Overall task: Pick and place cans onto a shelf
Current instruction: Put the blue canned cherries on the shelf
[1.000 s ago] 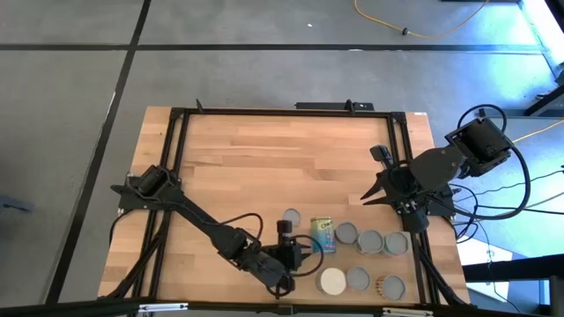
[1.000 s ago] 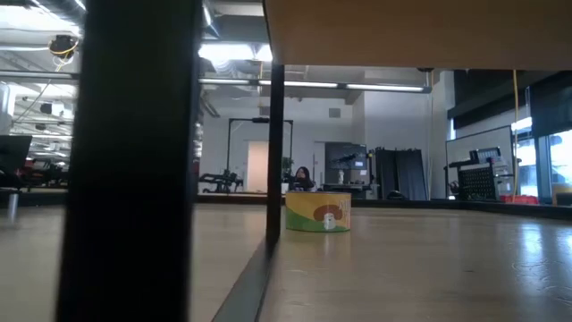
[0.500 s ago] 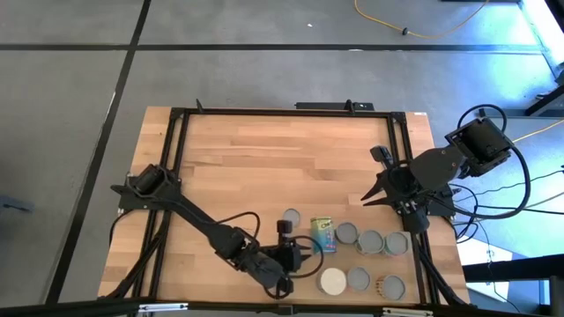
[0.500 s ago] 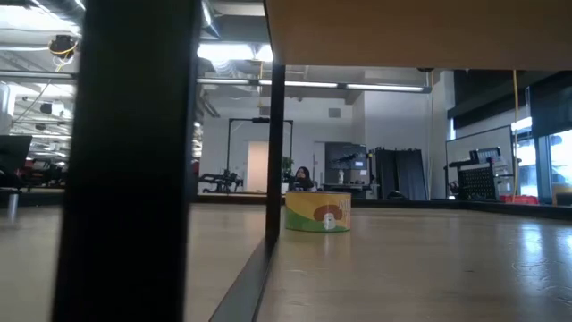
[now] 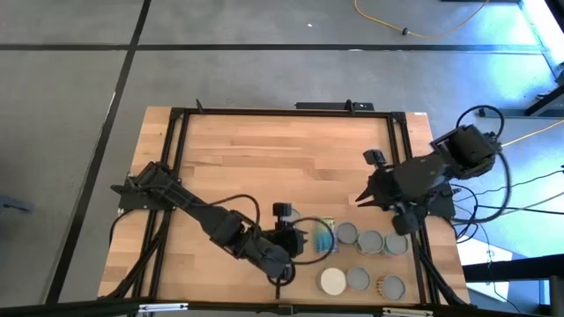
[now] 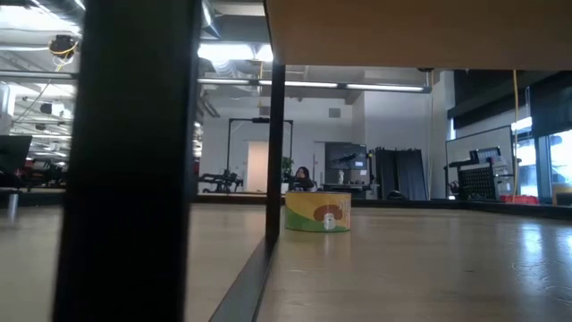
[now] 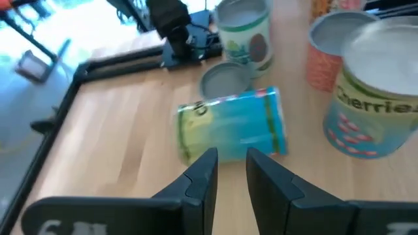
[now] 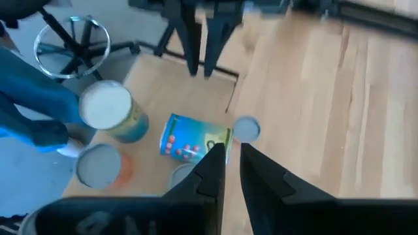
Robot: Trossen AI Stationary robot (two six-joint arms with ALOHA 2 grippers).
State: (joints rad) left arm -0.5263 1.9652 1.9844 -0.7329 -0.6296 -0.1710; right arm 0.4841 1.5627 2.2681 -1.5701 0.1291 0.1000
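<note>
A blue and green can (image 5: 324, 233) (image 7: 232, 127) lies on its side on the shelf, among several upright cans (image 5: 368, 242) near the table's front right. My left gripper (image 5: 304, 239) (image 7: 230, 163) hovers above and just short of the lying can, its fingers a narrow gap apart with nothing between them. My right gripper (image 5: 363, 198) (image 8: 232, 153) hangs high over the table's right part, also with a slim gap and nothing in it. The shelf, a pale wood panel (image 6: 411, 31), spans the top of the low view. A yellow-green can (image 6: 317, 212) stands upright below it.
Beside the lying can stand a low grey-topped can (image 7: 225, 81), a green and white can (image 7: 245, 32), an orange can (image 7: 326, 52) and a cherries can (image 7: 379, 98). Black frame rails (image 5: 176, 176) run along the table's sides. Bare planks (image 5: 282, 158) fill the table's far half.
My left gripper has risen near the front edge and tipped more level, and now stands over the grey-topped can left of the lying can. The cans have kept their places. My right arm has turned a little.
</note>
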